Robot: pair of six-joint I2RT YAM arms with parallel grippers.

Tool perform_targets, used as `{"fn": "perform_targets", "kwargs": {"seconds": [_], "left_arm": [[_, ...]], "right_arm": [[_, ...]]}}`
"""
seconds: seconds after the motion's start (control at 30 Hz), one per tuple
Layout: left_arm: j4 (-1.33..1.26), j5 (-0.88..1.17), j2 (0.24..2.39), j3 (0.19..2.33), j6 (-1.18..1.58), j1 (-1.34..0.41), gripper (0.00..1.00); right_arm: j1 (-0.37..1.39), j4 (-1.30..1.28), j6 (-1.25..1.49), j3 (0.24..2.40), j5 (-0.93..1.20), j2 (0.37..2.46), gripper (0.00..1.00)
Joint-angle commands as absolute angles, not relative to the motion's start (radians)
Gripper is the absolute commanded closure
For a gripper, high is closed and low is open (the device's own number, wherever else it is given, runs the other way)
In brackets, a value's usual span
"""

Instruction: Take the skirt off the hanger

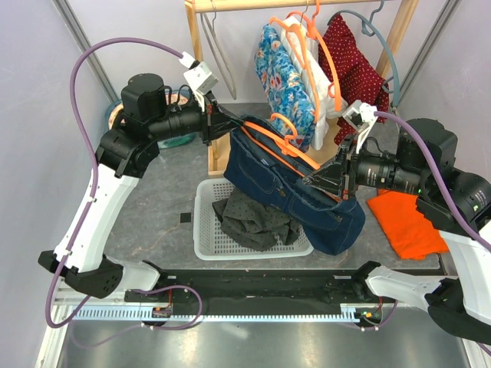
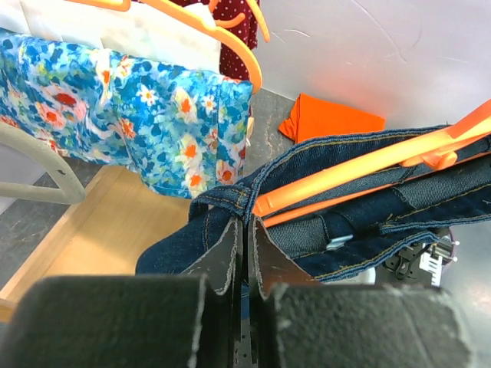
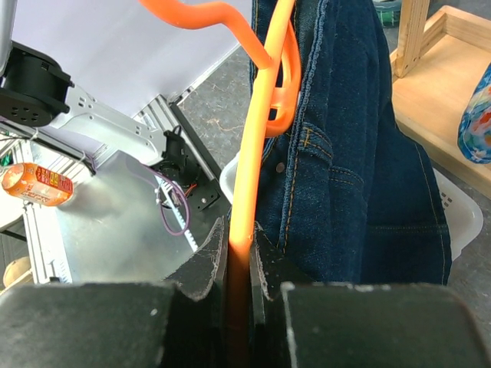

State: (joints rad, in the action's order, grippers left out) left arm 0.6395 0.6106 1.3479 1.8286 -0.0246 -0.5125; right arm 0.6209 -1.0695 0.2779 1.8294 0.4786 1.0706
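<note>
The denim skirt point(image 1: 295, 192) hangs in the air directly above the white basket point(image 1: 230, 251), draped over an orange hanger point(image 2: 360, 169) and held up between the 2 arms. Its lower edge sags over the basket's right rim. The left hand point(image 2: 245, 230) is above the basket's far left corner, its fingers pinched together on the skirt's waistband just beside the end of the hanger. The right hand point(image 3: 239, 239) is above the basket's right side, its fingers clamped on the thin orange bar of the hanger, with the denim hanging beside them. Inside the basket lies a dark crumpled garment point(image 1: 257, 222). To the right of the basket a folded orange cloth point(image 1: 406, 218) lies on the grey counter point(image 1: 169, 199). Behind the basket stands a wooden rack point(image 1: 193, 38) carrying a floral garment point(image 1: 284, 77) on another hanger
</note>
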Motion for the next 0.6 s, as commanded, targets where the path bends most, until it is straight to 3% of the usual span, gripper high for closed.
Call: {"fn": "perform_targets", "kwargs": {"seconds": [0.0,0.3,0.57], "left_arm": [[0.606,0.584,1.348,1.830,-0.014,-0.512,0.98],[0.638,0.687,1.443,2.147,0.072,-0.517,0.98],[0.612,0.817,1.453,2.151,0.196,-0.563,0.98]], "right_arm": [[0.621,-0.950,0.290,1.832,0.506,1.048,1.00],[0.623,-0.890,0.308,1.697,0.500,1.048,1.00],[0.621,-0.798,0.345,1.640,0.495,1.060,1.00]]}}
